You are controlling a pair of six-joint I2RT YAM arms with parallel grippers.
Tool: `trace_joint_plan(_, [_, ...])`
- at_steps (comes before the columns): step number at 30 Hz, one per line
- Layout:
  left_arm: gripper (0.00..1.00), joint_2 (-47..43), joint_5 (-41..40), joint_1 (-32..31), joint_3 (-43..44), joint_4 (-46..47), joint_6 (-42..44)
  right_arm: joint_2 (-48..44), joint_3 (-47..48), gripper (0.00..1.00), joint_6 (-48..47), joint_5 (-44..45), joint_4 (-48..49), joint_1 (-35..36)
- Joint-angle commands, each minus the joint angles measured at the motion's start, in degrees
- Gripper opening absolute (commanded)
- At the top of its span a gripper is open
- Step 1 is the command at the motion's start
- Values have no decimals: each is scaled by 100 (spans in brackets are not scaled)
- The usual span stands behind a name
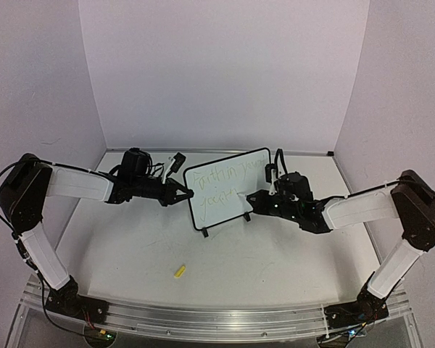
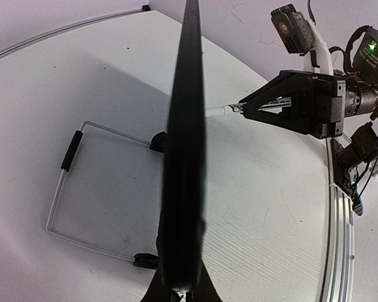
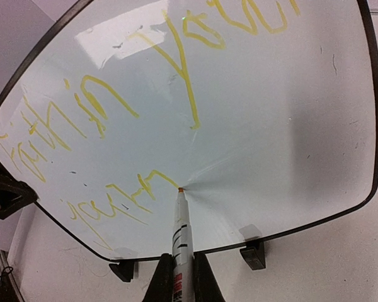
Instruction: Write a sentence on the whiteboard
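**Whiteboard** (image 1: 221, 210). Stood upright on its clip feet (image 3: 252, 255) at the middle of the desk (image 1: 239, 261), between the two arms. Its written face is turned toward the arm bases and its long axis runs left to right.

**Left hand** (image 1: 185, 193). Closed on the board's left edge, by which the board is judged to be steadied.

**Right hand** (image 1: 250, 197). Closed round a marker (image 3: 179, 229), which is pointed away from the hand and into the board face.

**Sentence** (image 1: 223, 176). Two lines of yellow handwriting. The upper line is carried across most of the board; the lower is begun at the left and stopped near the middle.

**Governing relation.** The marker tip is set against the face at the end of the lower line. Unwritten board lies to the right of the tip, along the long axis. The next stroke is therefore judged to be carried rightward with the tip kept on the surface. The right hand is nearer the writing and alone carries the pen.

**Views compared.**
- **Right wrist:** tip contact and individual strokes are shown plainly here, where the overhead view gives them only faintly.
- **Left wrist:** the board is seen edge-on as a dark band with no writing visible. A wire stand (image 2: 66, 207) is shown behind the board, and the marker is seen meeting the front face.
- **Overhead:** this is the only view in which a small yellow piece (image 1: 179, 272), possibly a cap, is recorded. It lies on the desk toward the bases, well apart from the board.
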Motion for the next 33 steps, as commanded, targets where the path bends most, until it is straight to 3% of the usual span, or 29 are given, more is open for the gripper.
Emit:
trace_joint_plan(1, [0,22,106,-91,211,-120,84,92,-17,0,46,152,172,-38])
trace_joint_plan(9, [0,24,95,-92,221,-155,100,-103,-117,0,-16,-16,217,-38])
trace_joint_plan(19, [0,16,105,-87,288,-332,178,-753,-435,0,-568,-1228,169,-268])
trace_joint_plan(33, [0,-4,76,-93,308,-367,187,-363,-177,0,-590,-1640,172,-651])
